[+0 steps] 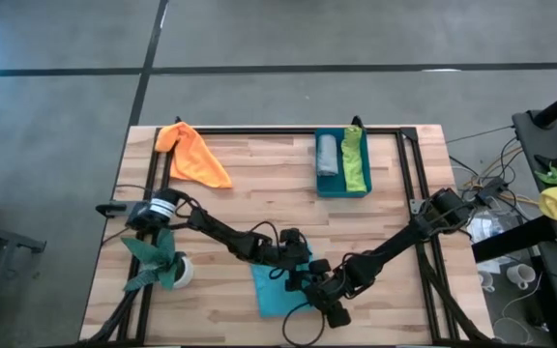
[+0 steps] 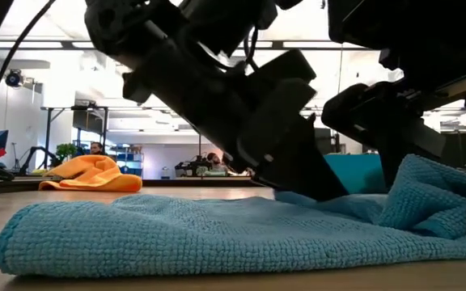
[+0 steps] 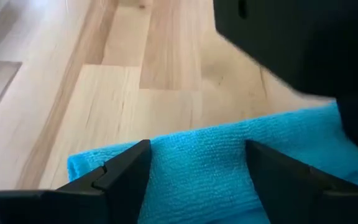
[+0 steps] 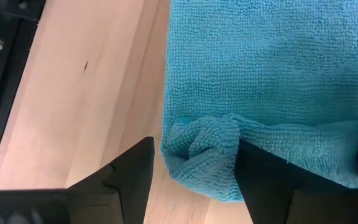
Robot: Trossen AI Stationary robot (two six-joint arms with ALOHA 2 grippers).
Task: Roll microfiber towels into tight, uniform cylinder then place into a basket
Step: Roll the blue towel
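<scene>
Turquoise towel (image 1: 277,293): bottom centre of the tabletop (image 1: 259,184), under both grippers.
Left gripper (image 3: 194,168): jaws released, straddling its edge.
Right gripper (image 4: 194,165): jaws released around a bunched corner.

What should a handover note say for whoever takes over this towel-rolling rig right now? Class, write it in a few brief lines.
Left gripper: open, over the turquoise towel at the table's near edge.
Right gripper: open, straddling that towel's bunched corner.
Done: grey towel and lime green towel lie in the basket.
Left: turquoise towel mostly flat, not yet rolled; orange towel lies crumpled at the far left, untouched.
</scene>
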